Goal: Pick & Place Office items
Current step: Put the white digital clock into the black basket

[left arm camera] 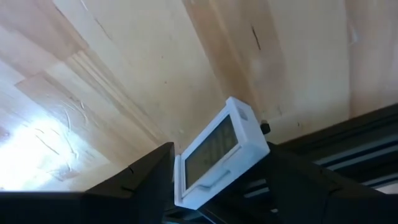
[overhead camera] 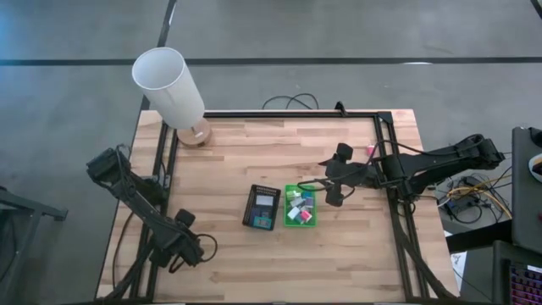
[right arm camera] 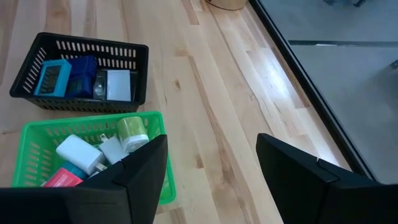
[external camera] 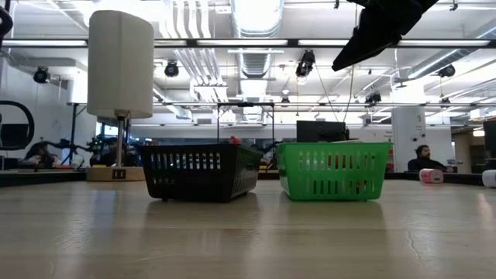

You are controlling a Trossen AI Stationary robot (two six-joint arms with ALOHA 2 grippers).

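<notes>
My left gripper (overhead camera: 179, 246) is near the table's near-left corner, part open around a small white flat device with a grey screen (left arm camera: 217, 152). My right gripper (overhead camera: 327, 182) hangs open and empty above the wood, just right of the green tray (overhead camera: 299, 206). The low view shows this arm raised high. The green tray (right arm camera: 37, 140) holds white adapters (right arm camera: 78, 152), a green-topped roll (right arm camera: 132, 130) and a pink block (right arm camera: 62, 178). The black tray (overhead camera: 260, 207) holds a teal block (right arm camera: 53, 76), a blue piece (right arm camera: 81, 74) and a white block (right arm camera: 118, 84). My left gripper has the white device between its two open fingers, not yet pinched. The device sits tilted between the fingers, its screen facing the camera. Whether it touches the table I cannot tell.
A tall white lampshade on a wooden base (overhead camera: 169, 85) stands at the far-left corner. A small pink item (overhead camera: 370, 151) lies on the wood far-right of the trays, beside the right arm. Black frame rails (overhead camera: 394, 212) run along the table's left, far and right sides.
</notes>
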